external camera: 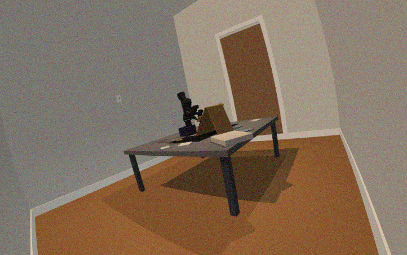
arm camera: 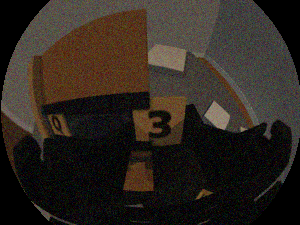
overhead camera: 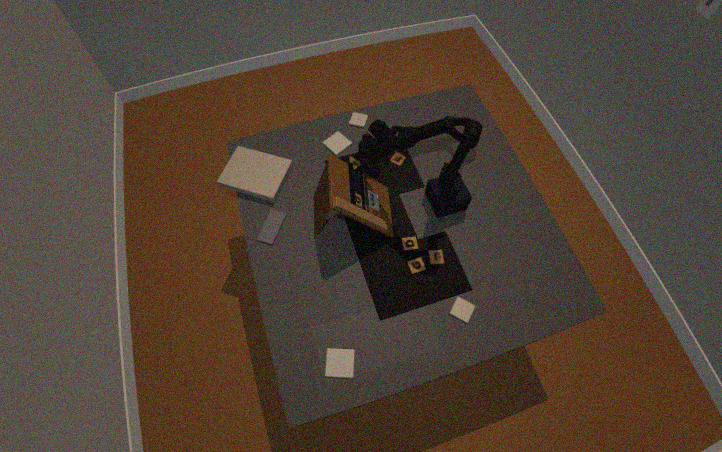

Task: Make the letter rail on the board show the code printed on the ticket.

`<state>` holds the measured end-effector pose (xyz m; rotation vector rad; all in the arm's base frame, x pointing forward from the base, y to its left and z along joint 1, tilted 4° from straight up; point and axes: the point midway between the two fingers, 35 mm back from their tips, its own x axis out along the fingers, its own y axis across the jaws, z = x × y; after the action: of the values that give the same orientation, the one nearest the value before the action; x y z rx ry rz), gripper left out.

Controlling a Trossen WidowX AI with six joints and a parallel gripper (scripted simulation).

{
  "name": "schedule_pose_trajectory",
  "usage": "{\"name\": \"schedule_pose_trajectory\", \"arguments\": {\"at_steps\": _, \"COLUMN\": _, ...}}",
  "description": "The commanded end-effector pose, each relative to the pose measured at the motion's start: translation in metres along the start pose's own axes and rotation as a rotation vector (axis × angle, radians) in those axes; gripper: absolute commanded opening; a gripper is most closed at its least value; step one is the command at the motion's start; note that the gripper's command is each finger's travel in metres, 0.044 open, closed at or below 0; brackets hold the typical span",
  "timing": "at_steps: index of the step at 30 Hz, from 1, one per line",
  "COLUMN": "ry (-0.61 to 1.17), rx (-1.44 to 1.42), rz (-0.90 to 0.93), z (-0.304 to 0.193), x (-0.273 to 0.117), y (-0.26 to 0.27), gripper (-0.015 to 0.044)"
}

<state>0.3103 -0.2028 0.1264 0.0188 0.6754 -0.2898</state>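
My gripper (overhead camera: 359, 159) (arm camera: 159, 123) is shut on the tile marked 3 (overhead camera: 353, 162) (arm camera: 160, 121), holding it upright at the far end of the rail on the tilted wooden board (overhead camera: 341, 183) (external camera: 206, 121) (arm camera: 100, 59). A tile that looks like a Q (overhead camera: 358, 200) (arm camera: 59, 125) sits in the rail near its opposite end. The ticket (overhead camera: 373, 200) is on the board below the rail; its print is too blurred to read. Loose tiles (overhead camera: 409, 243) (overhead camera: 416, 264) (overhead camera: 436, 256) lie on the dark mat, and another tile (overhead camera: 398, 158) lies near the arm. The fingers hide the lower rail.
A large pale box (overhead camera: 255, 171) (external camera: 231, 137) (arm camera: 168, 57) stands behind the board, with a flat grey piece (overhead camera: 271, 226) near it. Pale square cards (overhead camera: 337, 142) (overhead camera: 358, 118) (overhead camera: 462, 309) (overhead camera: 339, 362) lie around the counter (overhead camera: 511, 255). The dark mat (overhead camera: 388, 298) extends under the board.
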Motion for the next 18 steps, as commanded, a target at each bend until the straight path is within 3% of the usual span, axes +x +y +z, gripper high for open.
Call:
{"name": "schedule_pose_trajectory", "arguments": {"at_steps": 1, "ry": -0.001, "rx": 0.005, "rz": -0.004, "z": -0.0001, "x": -0.0001, "y": 0.0019, "gripper": 0.0000}}
{"name": "schedule_pose_trajectory", "arguments": {"at_steps": 18, "ry": -0.001, "rx": 0.006, "rz": -0.004, "z": 0.0001, "x": 0.0000, "y": 0.0105, "gripper": 0.0000}}
